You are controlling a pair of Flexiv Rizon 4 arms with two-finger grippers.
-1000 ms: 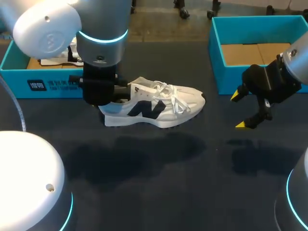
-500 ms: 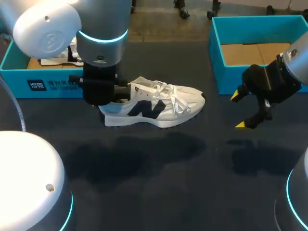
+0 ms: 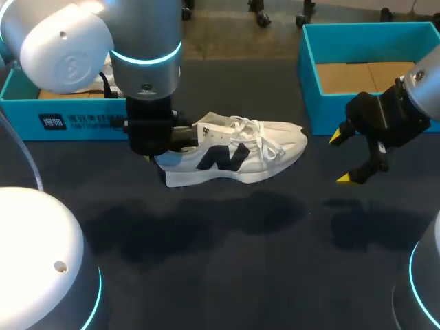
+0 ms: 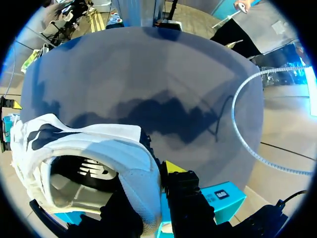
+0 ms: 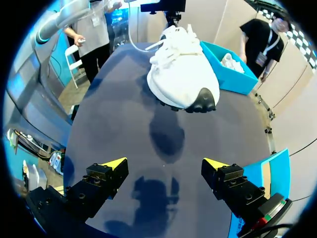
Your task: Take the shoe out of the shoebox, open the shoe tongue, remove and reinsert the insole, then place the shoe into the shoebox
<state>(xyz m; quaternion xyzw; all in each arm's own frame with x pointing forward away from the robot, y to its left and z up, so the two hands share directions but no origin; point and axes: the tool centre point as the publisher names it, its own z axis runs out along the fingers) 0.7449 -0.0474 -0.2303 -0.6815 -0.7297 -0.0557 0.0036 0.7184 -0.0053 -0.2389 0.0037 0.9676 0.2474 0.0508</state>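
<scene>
White shoe (image 3: pixel 237 159) heel in left hand (image 4: pixel 154 194)

I'm looking down on the desk (image 3: pixel 220 275) from above and behind, while both wrist cameras are facing the shoe (image 5: pixel 182 74), the left nearest.

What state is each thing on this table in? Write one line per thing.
shoe: out of the box, lifted off the table, held by its heel.
left gripper: fingers shut on the shoe's heel.
right gripper: fingers open, empty, above the table.
right shoebox: open, only its cardboard floor shows.
left shoebox: open, white contents, partly hidden.
</scene>
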